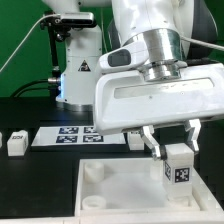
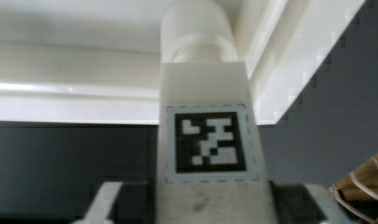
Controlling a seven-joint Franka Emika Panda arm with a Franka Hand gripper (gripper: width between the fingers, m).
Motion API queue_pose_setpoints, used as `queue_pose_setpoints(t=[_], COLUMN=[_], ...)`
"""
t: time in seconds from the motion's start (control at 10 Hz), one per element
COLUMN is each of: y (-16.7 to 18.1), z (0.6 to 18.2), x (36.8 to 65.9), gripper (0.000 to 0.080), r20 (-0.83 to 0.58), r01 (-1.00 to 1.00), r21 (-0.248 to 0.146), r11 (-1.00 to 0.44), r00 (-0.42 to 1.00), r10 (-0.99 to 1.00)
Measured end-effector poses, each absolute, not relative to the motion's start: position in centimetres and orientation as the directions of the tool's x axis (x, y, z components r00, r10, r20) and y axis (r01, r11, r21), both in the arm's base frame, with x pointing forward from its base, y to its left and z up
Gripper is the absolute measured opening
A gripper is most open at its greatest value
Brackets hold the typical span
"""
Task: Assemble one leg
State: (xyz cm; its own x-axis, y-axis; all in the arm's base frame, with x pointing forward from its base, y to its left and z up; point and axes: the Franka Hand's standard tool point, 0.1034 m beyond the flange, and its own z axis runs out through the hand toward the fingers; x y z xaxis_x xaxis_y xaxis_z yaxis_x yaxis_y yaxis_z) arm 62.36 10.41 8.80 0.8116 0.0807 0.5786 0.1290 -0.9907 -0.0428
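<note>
Exterior view: the pincer [image 1: 177,150] is letting go of a white blocky leg [image 1: 177,163] (black-and-white tag [image 1: 181,174] on one face).

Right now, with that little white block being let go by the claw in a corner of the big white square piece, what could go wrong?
1. The claw is letting go of the leg at its top end, so the leg could tilt or slip if it is pressed down.
2. The leg already stands in a corner socket of the large white square part. If it is bumped, it might tip or shove the part sideways.
</note>
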Motion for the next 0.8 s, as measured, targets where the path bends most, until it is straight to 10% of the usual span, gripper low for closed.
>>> queue_pose_setpoints(t=[0.1, 0.3, 0.8], y=[10.4, 10.3, 10.2], z=[8.8, 8.8, 10.0], x=[62.4, 62.4, 62.6], gripper=[0.0504, 0.0617, 0.0649], r20=[0.578, 0.578, 0.581], r01=[0.129, 0.128, 0.129], r21=[-0.043, -0.043, -0.043], r11=[-0.991, -0.991, -0.991], r00=[0.812, 0.812, 0.810], r10=[0.081, 0.080, 0.080])
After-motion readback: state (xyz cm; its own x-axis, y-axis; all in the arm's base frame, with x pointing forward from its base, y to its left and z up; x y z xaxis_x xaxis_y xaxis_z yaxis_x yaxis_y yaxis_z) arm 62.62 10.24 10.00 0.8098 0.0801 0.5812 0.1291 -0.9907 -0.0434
